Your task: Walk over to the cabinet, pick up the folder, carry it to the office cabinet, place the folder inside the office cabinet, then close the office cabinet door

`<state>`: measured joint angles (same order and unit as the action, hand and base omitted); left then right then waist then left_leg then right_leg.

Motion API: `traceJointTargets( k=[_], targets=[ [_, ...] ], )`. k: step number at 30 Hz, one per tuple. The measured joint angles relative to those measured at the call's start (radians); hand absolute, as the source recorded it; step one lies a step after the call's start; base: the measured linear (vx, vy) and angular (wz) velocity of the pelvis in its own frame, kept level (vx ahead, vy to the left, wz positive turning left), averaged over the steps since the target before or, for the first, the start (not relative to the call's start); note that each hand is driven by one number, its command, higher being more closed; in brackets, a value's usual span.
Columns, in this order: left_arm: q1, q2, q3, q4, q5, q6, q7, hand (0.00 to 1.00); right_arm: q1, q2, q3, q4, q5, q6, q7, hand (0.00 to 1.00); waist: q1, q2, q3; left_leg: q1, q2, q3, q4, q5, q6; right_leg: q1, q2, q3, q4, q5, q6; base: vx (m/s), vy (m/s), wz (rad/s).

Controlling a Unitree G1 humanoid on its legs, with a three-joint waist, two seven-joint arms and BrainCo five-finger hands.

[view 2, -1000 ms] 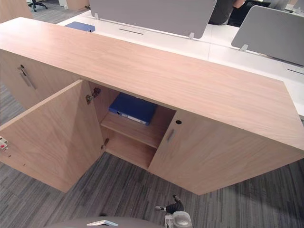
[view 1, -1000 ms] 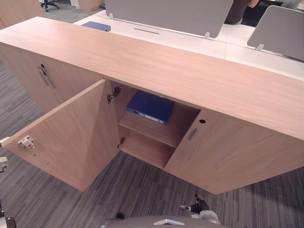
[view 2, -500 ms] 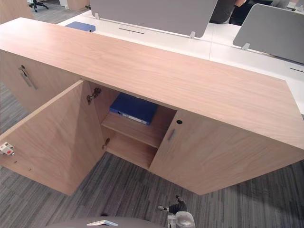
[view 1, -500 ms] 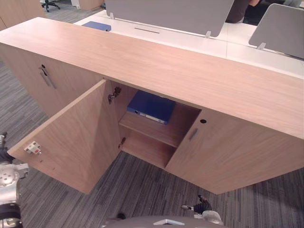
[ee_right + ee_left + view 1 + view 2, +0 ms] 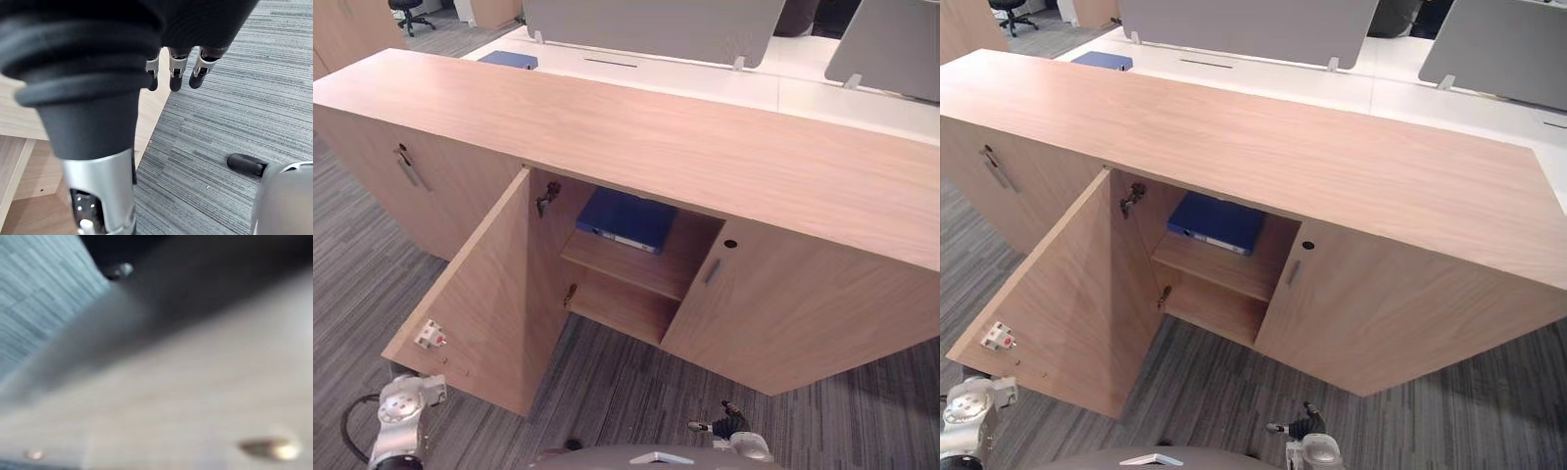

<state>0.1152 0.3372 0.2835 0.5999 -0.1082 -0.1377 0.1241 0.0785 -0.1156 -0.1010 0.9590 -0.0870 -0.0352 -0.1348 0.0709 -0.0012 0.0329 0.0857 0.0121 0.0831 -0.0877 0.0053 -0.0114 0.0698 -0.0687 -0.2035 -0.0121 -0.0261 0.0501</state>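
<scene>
Folder (image 5: 625, 220) lay flat on the upper shelf (image 5: 641, 272) inside the cabinet (image 5: 685, 147), so from my station I judged the fetching, carrying and placing done. What was left was the door (image 5: 494, 284). It stood well out to the left of the opening, and its inner face, with a small white catch (image 5: 431, 336), was turned toward me. The left arm (image 5: 399, 419) was low at the door's outer edge. I took that as the set-up for a closing push, though I could not confirm contact.

The eye views gave me the whole layout: folder, shelf, door angle and arm. The left wrist view added pale wood very close to the camera, a metal spot (image 5: 271, 449) on it and carpet (image 5: 34, 308) beyond. That put the hand right up against a panel, probably the door, but I could not tell how the left hand was set. The right wrist view showed the right hand (image 5: 175, 73) hanging over the carpet beside the cabinet's lower corner, its fingers (image 5: 199, 73) straight and loose, holding nothing.
</scene>
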Motion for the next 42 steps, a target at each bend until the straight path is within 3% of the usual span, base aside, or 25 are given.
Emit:
traceJointTargets(
  k=[11,17,23,31,42],
  targets=[
    [0.079,-0.118,-0.181,-0.014,-0.009,-0.023,-0.027,0.0,0.004,0.012,0.0,-0.002,-0.005,0.007,-0.007,0.0,-0.028,0.0,0.004,-0.002,0.001,0.063,0.0,0.002,0.002,-0.032,0.002,0.075,-0.013,0.035,0.011,-0.05,0.004,-0.18],
    [0.079,-0.185,-0.302,-0.026,-0.036,0.008,-0.044,0.0,0.015,0.031,-0.001,-0.045,-0.021,0.017,-0.015,0.0,-0.078,-0.001,0.004,0.001,0.001,0.126,0.0,-0.005,0.002,-0.057,0.002,0.142,-0.025,0.051,0.019,-0.05,0.009,-0.31],
    [0.038,-0.228,-0.426,-0.026,-0.038,0.019,-0.064,0.0,0.022,0.046,-0.002,-0.051,-0.02,0.017,-0.024,0.0,-0.108,-0.011,0.005,0.018,-0.002,0.172,0.0,-0.014,0.01,-0.056,0.004,0.189,-0.041,0.073,0.025,0.0,0.016,-0.24],
    [-0.075,-0.237,-0.544,-0.032,-0.051,0.025,-0.062,0.0,0.024,0.049,0.0,-0.076,-0.015,0.016,-0.027,0.0,-0.144,-0.001,0.001,0.021,-0.001,0.22,0.001,-0.038,0.008,-0.073,0.011,0.232,-0.048,0.075,0.026,0.03,-0.006,-0.18],
    [-0.186,-0.182,-0.557,-0.039,-0.064,0.031,-0.004,0.0,0.018,0.049,0.002,-0.077,-0.014,0.016,-0.028,0.0,-0.186,0.003,-0.002,0.016,0.003,0.26,0.007,-0.05,0.004,-0.096,0.021,0.256,-0.051,0.084,0.02,-0.01,-0.032,-0.12]
  ],
)
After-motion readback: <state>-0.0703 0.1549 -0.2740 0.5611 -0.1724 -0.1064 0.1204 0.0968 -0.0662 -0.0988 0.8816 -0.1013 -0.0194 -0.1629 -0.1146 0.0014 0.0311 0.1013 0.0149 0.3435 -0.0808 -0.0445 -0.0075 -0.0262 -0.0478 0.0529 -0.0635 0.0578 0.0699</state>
